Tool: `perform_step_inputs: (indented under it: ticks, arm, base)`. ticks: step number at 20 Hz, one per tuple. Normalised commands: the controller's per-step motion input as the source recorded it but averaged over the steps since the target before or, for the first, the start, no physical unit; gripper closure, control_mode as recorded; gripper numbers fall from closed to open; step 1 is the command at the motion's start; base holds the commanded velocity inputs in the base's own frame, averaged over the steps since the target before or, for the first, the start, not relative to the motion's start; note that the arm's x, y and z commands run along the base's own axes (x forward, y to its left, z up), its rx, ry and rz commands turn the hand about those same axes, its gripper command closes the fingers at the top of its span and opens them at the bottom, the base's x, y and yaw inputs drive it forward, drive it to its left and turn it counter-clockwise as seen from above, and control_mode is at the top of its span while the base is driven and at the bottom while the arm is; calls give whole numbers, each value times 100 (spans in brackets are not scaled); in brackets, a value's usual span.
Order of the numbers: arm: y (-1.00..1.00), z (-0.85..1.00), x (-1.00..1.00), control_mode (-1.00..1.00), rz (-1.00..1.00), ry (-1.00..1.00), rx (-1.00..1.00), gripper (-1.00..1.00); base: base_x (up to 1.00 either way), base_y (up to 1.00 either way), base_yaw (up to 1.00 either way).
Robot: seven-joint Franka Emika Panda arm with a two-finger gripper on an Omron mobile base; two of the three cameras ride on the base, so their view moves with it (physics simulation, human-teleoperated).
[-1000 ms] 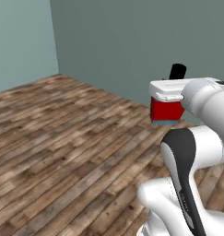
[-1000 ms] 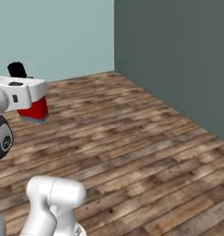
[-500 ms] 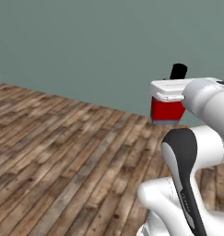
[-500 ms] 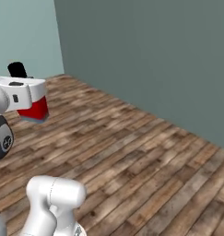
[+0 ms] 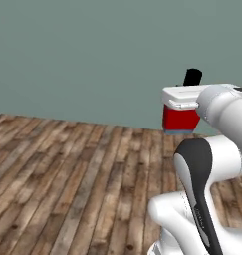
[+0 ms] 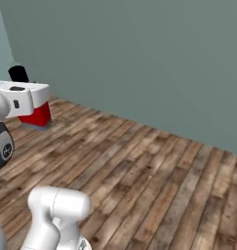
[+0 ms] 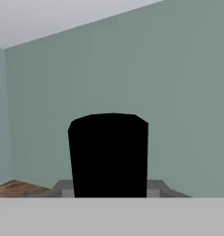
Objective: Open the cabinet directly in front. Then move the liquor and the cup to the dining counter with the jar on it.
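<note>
Left base view: the bottle is seen held up at the gripper, well above the plank floor, red label and a thin blue edge showing, black cap poking up above the white hand. Teal wall behind.

Right base view: same bottle seen from the other side, at the left edge, under the hand; a wall corner is also shown.

Hand view: the cap is seen close up, centred, with grey finger parts at either side. Gripper is clamped on the bottle.
</note>
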Motion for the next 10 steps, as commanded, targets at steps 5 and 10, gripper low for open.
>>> perform_step_inputs:
  ticks: [5, 10]
  arm:
    - [0, 0, 0, 100, 0, 0, 0, 100]
    - [0, 0, 0, 100, 0, 0, 0, 100]
  base:
    - [35, 37, -42]
    - [22, 12, -47]
